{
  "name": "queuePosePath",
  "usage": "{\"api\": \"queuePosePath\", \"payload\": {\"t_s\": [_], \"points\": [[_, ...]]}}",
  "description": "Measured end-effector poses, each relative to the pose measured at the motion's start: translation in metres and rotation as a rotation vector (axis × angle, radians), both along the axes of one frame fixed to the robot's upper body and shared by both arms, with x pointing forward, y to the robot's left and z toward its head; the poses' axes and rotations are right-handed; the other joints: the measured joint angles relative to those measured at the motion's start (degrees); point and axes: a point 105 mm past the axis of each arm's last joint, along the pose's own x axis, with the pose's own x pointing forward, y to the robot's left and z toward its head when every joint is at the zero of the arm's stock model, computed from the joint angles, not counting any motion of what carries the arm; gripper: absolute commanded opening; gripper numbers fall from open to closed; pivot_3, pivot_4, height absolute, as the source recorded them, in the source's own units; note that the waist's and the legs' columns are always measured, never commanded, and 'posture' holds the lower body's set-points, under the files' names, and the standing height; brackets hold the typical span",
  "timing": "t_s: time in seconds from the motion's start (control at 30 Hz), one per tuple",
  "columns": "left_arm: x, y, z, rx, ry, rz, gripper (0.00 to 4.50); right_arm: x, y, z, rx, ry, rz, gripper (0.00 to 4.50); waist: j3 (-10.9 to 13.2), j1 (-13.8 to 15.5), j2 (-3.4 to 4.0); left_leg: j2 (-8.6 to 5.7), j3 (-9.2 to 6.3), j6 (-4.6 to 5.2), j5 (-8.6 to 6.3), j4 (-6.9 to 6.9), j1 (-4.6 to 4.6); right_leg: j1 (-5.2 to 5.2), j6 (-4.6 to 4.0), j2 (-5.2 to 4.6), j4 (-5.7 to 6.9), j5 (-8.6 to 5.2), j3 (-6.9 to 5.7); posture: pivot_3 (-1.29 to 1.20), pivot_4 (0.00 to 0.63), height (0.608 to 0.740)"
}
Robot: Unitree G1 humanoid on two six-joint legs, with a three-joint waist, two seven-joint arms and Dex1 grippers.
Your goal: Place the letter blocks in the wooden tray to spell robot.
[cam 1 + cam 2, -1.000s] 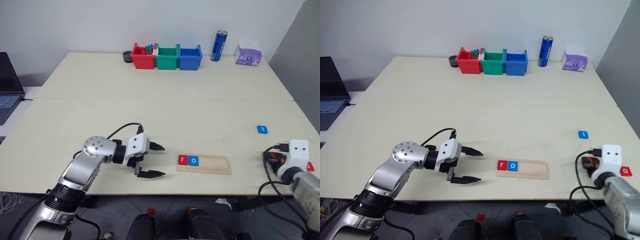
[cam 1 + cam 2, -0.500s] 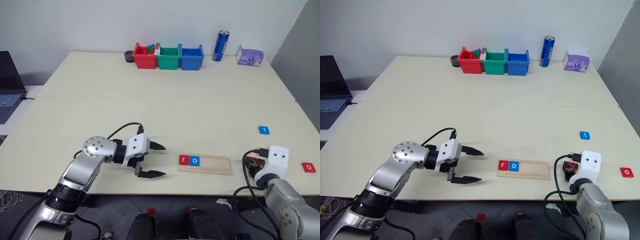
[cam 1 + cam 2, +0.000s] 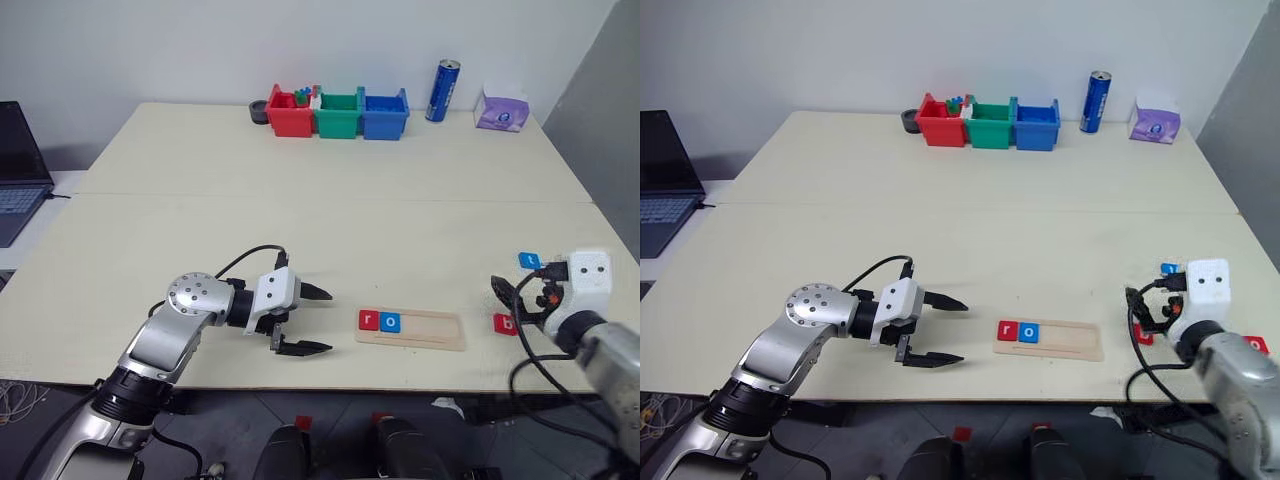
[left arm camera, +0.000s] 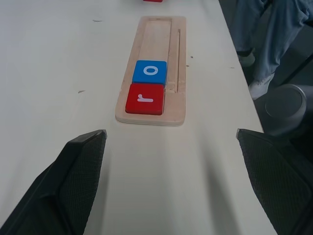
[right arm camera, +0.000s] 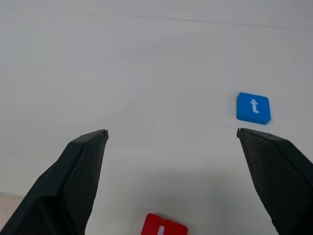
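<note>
The wooden tray (image 3: 425, 329) lies near the table's front edge with a red r block (image 3: 367, 320) and a blue o block (image 3: 389, 322) side by side at its left end. My left gripper (image 3: 328, 321) hovers open just left of the tray, pointing at it. A red block (image 3: 503, 323) lies flat on the table right of the tray; its white letter is partly seen. My right gripper (image 5: 172, 132) is open above it, holding nothing. The blue t block (image 3: 528, 260) lies beyond it. Another red block (image 3: 1260, 345) peeks out by my right arm.
Red (image 3: 286, 113), green (image 3: 335, 113) and blue (image 3: 382, 113) bins line the table's far edge, with a blue can (image 3: 440, 90) and a purple packet (image 3: 499, 112) to their right. A laptop (image 3: 15, 170) sits at far left.
My right gripper swung in from the right table edge with a red block, opened and let it go on the table right of the tray, then rose. The left arm stayed still.
</note>
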Motion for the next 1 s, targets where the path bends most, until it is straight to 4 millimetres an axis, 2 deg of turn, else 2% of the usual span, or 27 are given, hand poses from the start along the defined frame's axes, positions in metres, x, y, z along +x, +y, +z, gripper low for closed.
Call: {"api": "queuePosePath", "payload": {"t_s": [0.1,0.17,0.27,0.37,0.8,0.9,1.0], "points": [[0.000,-0.001,0.000,-0.001,-0.001,-0.001,4.50,-0.005,-0.009,0.000,-0.121,0.079,0.162,4.48,0.02,-0.09,-0.09,-0.01,-0.01,0.00,0.00,0.00,0.02,0.03,0.00,0.05,-0.02,0.00,-0.01,0.00,0.150,0.740],[0.000,-0.002,-0.001,-0.001,-0.002,-0.003,4.50,-0.011,-0.008,-0.012,-0.172,0.166,0.296,4.48,0.03,-0.16,-0.09,-0.01,-0.01,0.00,0.00,-0.01,0.05,0.03,0.00,0.09,0.01,0.00,0.02,0.00,0.150,0.740],[-0.001,-0.005,-0.003,0.000,0.001,-0.007,4.50,-0.016,-0.006,-0.023,-0.186,0.238,0.428,4.48,0.04,-0.31,-0.12,0.00,0.01,0.00,0.00,0.00,0.08,0.03,0.00,0.16,0.05,0.00,0.02,0.00,0.150,0.740],[0.000,-0.006,-0.003,-0.001,-0.003,-0.003,4.50,-0.013,-0.001,-0.026,-0.187,0.262,0.535,4.48,0.06,-0.36,-0.15,0.00,0.02,0.00,0.00,0.03,0.10,0.03,0.00,0.16,0.09,0.01,0.01,0.00,0.150,0.740],[0.001,-0.006,-0.002,0.001,-0.008,-0.001,4.50,0.006,-0.011,-0.051,-0.277,0.400,0.721,4.48,0.10,-0.11,-0.17,0.03,0.02,0.00,0.00,0.04,0.09,0.03,0.01,0.06,0.07,0.01,-0.05,0.00,0.150,0.740],[0.001,-0.006,-0.002,0.001,-0.009,0.001,4.50,0.008,-0.013,-0.052,-0.296,0.413,0.733,3.88,0.10,-0.10,-0.15,0.03,0.03,0.00,0.00,0.04,0.10,0.02,0.00,0.06,0.09,0.01,-0.05,0.00,0.150,0.740],[0.000,-0.004,-0.004,0.010,-0.003,0.010,4.50,0.008,-0.014,-0.053,-0.293,0.414,0.737,2.82,0.10,-0.10,-0.16,0.05,0.02,-0.01,0.00,0.04,0.10,0.02,0.00,0.06,0.09,0.01,-0.05,0.00,0.150,0.740]]}}
